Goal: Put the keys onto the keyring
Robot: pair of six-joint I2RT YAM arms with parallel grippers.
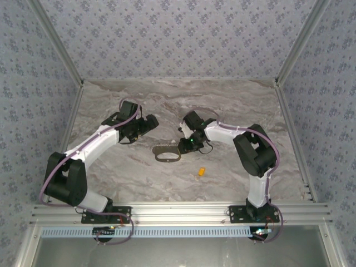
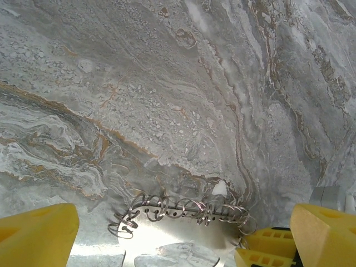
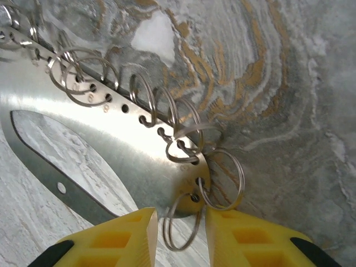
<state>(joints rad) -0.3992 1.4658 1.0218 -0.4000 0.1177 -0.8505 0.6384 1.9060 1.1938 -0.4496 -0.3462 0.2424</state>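
viewing from above: the keyring [image 1: 161, 150] lies flat at mid tabletop [image 1: 139, 178]; the key [image 1: 201, 172] lies apart, nearer the near edge. the right gripper [image 1: 182, 148] is at the keyring's right end.

left wrist: the left gripper [image 2: 181, 236] is spread wide.

right wrist: fingers [image 3: 111, 245] flank one wire loop; whether they grip it cannot be told.

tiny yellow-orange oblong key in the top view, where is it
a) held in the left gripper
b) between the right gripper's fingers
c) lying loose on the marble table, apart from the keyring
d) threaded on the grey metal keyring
c: the tiny yellow-orange oblong key lies alone on the marble table, clear of the grey metal oval keyring.
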